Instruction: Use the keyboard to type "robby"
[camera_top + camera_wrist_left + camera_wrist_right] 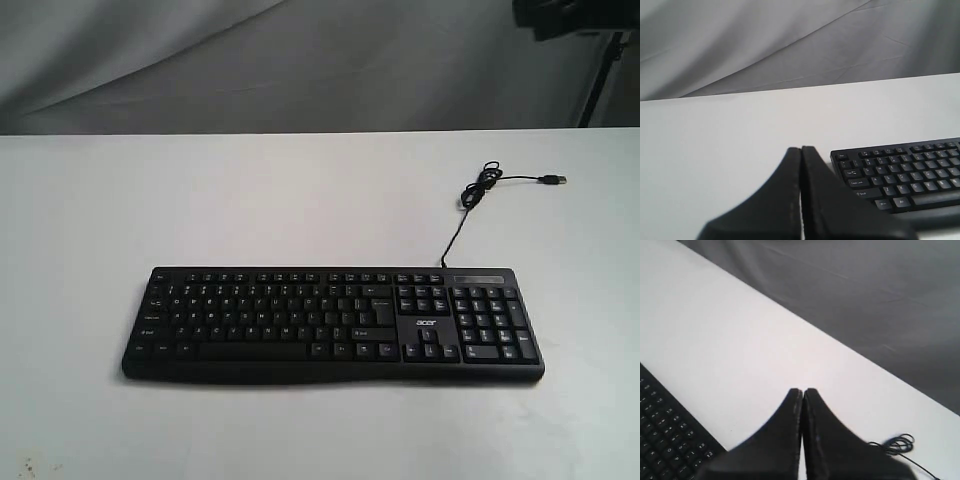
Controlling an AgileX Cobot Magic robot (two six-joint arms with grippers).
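The black keyboard with white legends lies flat on the white table, its number pad and "acer" logo at the right end. Only the tip of my right gripper shows in the exterior view. In the left wrist view my left gripper is shut and empty, held above the table off the keyboard's Esc corner. In the right wrist view my right gripper is also shut with nothing in it, over bare table beyond a corner of the keyboard.
A thin black USB cable runs from the keyboard's back edge to a loose coil and plug at the right rear; the coil shows beside my right fingers. Grey cloth hangs behind the table. A dark arm part sits at the upper right.
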